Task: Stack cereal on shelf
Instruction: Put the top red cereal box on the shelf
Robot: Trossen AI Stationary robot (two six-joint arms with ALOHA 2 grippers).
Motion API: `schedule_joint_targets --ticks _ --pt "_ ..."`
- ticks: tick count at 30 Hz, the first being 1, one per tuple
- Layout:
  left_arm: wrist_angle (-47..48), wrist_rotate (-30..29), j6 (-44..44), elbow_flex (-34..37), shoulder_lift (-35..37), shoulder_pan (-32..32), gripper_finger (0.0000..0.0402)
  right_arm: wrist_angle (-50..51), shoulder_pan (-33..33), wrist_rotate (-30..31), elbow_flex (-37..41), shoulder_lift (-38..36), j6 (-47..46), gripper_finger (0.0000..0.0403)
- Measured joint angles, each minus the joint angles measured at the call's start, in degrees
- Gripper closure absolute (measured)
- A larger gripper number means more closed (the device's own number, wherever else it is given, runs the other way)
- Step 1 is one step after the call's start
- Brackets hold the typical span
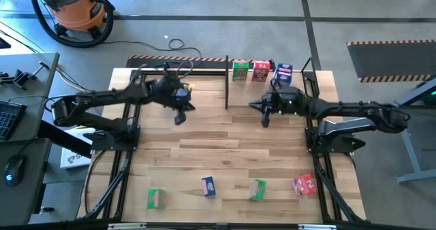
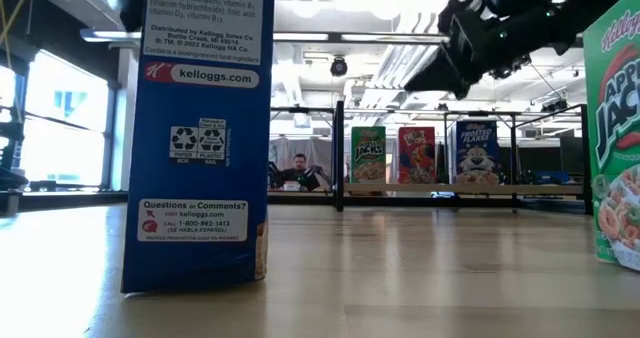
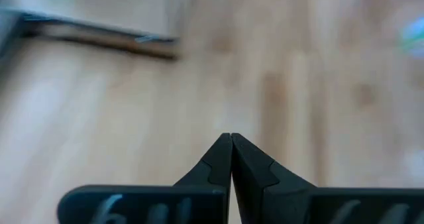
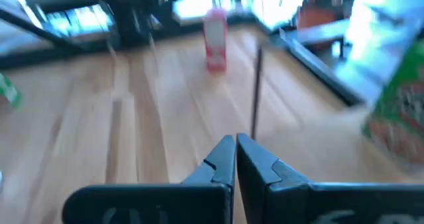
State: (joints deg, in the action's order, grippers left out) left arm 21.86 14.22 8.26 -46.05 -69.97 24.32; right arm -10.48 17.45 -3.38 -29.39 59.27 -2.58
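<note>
1. Take the shelf's upright post [image 1: 227,82] as your landmark: your left hand [image 1: 180,118] hangs over the worktop [image 1: 225,155] left of it, fingers pressed together, holding nothing.
2. Your right hand [image 1: 265,121] hangs right of the post, also pinched closed and empty.
3. Right of the post, three cereal boxes stand in a row: green [image 1: 240,71], red [image 1: 260,71], blue [image 1: 283,72].
4. Well apart from the post, along the near edge, you have four more: green [image 1: 155,199], blue [image 1: 208,186], green [image 1: 257,189], red [image 1: 304,185].

Three upright boxes, green [image 1: 240,70], red [image 1: 261,70], blue [image 1: 283,71], line the black rack [image 1: 227,80] just beyond the right pincer [image 1: 265,121]. Four more lie along the near edge: green [image 1: 155,199], blue [image 1: 208,186], green [image 1: 257,189], red [image 1: 304,185].
</note>
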Motion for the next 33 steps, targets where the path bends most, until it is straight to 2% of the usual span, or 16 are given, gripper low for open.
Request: schedule_joint_targets --ticks 2,5,9,12,18,26,33 --pt "9.89 -6.0 2.38 -6.46 -0.37 -0.04 0.0402 -6.43 -1.89 1.62 1.8 0.0 0.58 0.0403" --pt "20.53 -10.0 6.04 -13.59 -0.38 -0.09 0.0401 -13.56 -4.19 3.68 4.17 0.0 3.34 0.0403" --pt "29.85 -13.1 7.79 -18.84 -0.4 0.1 0.0401 -15.13 -5.33 4.66 4.99 0.0 5.48 0.0403" --pt "34.7 -15.54 5.36 -20.63 -0.53 0.93 0.0401 -14.5 -5.54 4.78 4.99 0.0 5.77 0.0403" --pt "41.68 -15.69 -2.06 -22.05 -0.33 3.23 0.0401 -14.25 -5.62 4.77 4.99 0.02 7.1 0.0403" --pt "46.01 -13.3 -10.15 -20.1 1.94 10.65 0.0397 -14.15 -5.62 4.74 4.99 0.02 7.59 0.0403" --pt "47.17 -11.65 -13.1 -20.12 0.69 17.66 0.033 -14.15 -5.62 4.7 4.99 0.02 8.21 0.0403"
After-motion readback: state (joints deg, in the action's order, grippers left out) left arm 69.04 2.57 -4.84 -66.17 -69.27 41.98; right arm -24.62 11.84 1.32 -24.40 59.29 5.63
